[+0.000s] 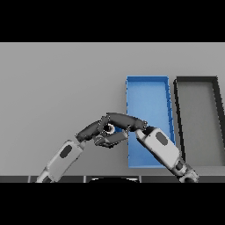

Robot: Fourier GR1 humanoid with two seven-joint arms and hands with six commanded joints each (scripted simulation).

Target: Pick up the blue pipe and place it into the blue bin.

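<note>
The blue pipe (118,130) is almost wholly hidden; only a small blue sliver shows inside my right hand (122,122), just left of the blue bin (147,96). My right arm comes in from the lower right and crosses over the bin's near half. Its fingers and thumb curl round the pipe. The pipe sits outside the bin, close to its left wall. My left hand (90,130) comes in from the lower left, its fingers meeting the right hand's round the pipe.
A dark grey bin (197,114) stands right of the blue bin, with their long sides side by side. Grey tabletop stretches to the left and behind the hands.
</note>
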